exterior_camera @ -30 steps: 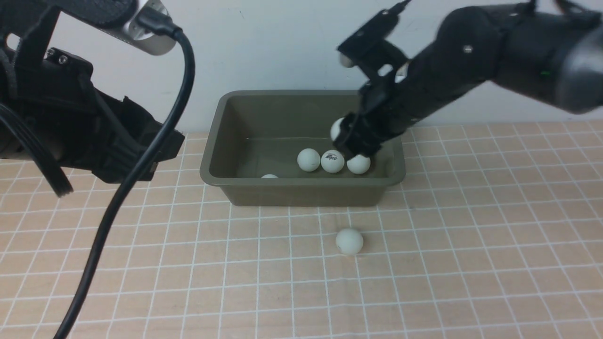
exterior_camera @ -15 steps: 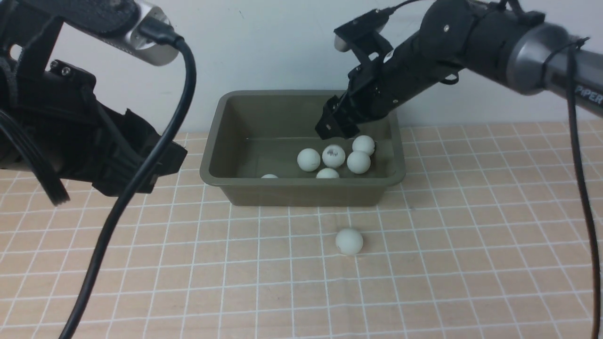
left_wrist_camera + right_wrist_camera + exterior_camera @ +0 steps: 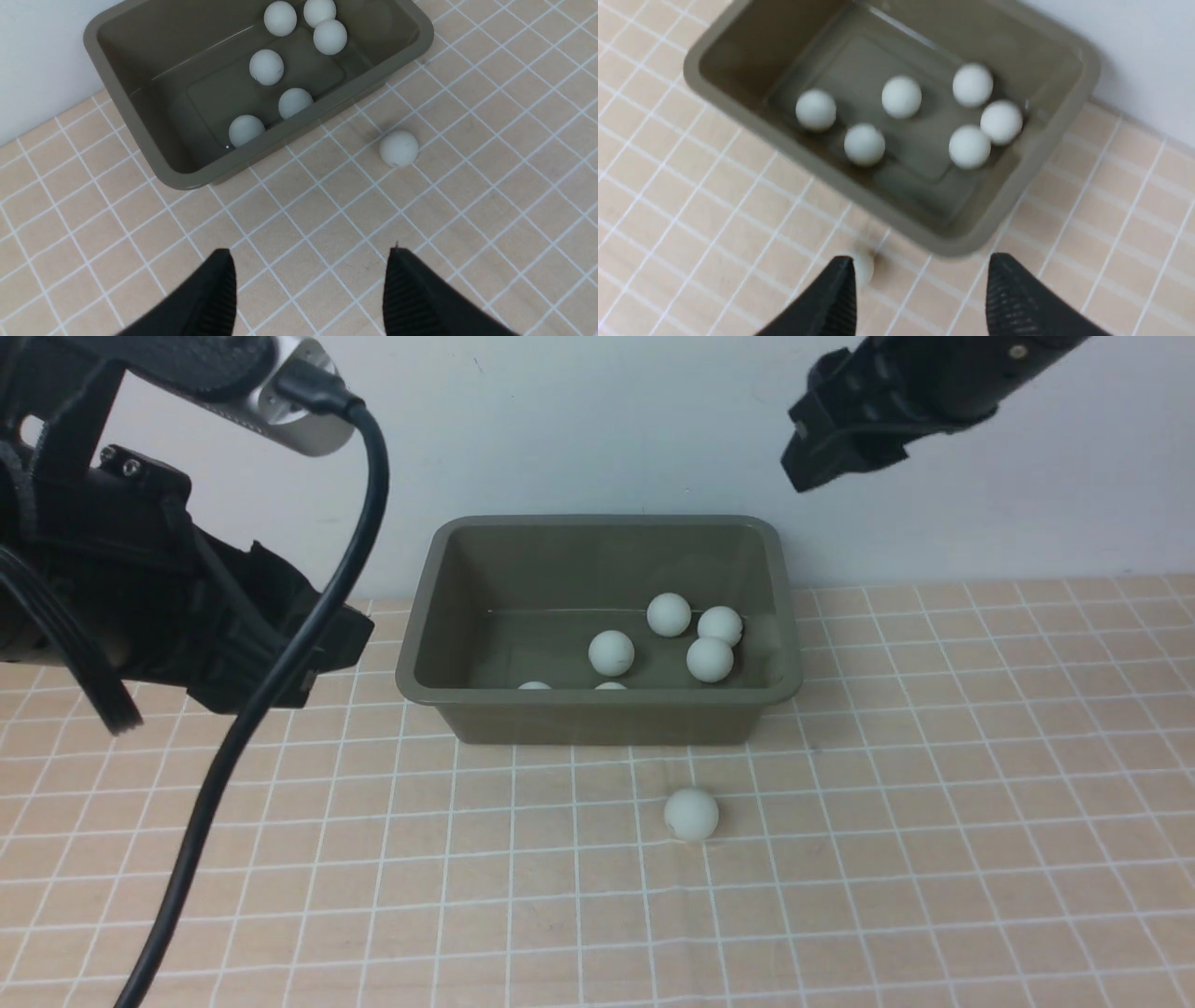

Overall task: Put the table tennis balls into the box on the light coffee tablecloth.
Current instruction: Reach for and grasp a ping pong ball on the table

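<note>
The olive-green box (image 3: 597, 721) stands on the light coffee tablecloth (image 3: 934, 803) close to the back wall. Several white table tennis balls (image 3: 611, 652) lie loose inside it, also seen in the wrist views as balls (image 3: 266, 67) and balls (image 3: 901, 96). One more ball (image 3: 692, 814) rests on the cloth just in front of the box; the same ball (image 3: 398, 148) shows from the left wrist. My right gripper (image 3: 810, 467) hangs high above the box's far right corner, open and empty (image 3: 920, 259). My left gripper (image 3: 310, 254) hovers open and empty over the cloth left of the box.
A white wall (image 3: 579, 429) rises directly behind the box. A thick black cable (image 3: 243, 737) hangs from my left arm across the left side of the front view. Bare cloth stretches in front and to the right of the box.
My right gripper let a ball go inside the box, then rose up and away to the right. The balls in the box rolled apart. The left arm stayed put.
</note>
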You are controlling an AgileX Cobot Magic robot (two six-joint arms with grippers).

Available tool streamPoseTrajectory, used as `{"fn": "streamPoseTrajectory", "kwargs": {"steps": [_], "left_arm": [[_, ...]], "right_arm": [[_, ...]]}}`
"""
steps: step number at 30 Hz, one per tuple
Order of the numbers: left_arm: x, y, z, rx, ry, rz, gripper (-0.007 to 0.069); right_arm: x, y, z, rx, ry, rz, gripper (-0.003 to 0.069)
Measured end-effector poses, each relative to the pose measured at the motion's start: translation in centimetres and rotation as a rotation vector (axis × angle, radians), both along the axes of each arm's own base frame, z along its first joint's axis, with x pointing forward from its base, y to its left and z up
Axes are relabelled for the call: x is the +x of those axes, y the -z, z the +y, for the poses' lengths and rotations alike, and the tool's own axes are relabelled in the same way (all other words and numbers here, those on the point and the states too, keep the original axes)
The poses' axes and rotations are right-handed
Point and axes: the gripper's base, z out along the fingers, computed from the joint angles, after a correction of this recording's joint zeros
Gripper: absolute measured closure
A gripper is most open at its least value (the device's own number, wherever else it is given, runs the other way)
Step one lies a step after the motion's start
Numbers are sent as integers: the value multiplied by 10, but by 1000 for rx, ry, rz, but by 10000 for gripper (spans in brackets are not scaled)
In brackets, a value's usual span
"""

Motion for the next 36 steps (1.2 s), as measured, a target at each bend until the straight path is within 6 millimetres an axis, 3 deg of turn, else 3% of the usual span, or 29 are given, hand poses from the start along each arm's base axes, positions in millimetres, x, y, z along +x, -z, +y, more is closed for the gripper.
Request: {"fn": "streamPoseTrajectory", "kwargs": {"steps": [3, 7, 15, 22, 27, 36], "left_arm": [[0, 0, 0, 0, 0, -1, 272], [0, 0, 0, 0, 1, -3, 272], [0, 0, 0, -1, 1, -4, 272], [0, 0, 0, -1, 1, -4, 272], [0, 0, 0, -5, 2, -2, 272], [0, 0, -1, -12, 3, 1, 272]], "right_arm": [[-9, 16, -4, -11, 15, 60, 319], [-26, 60, -3, -12, 19, 117, 321], [-51, 132, 30, 70, -19, 32, 321], [-32, 177, 49, 135, 60, -3, 288], [-21, 207, 55, 145, 113, 39, 172], [-14, 234, 59, 143, 147, 80, 125]]}}
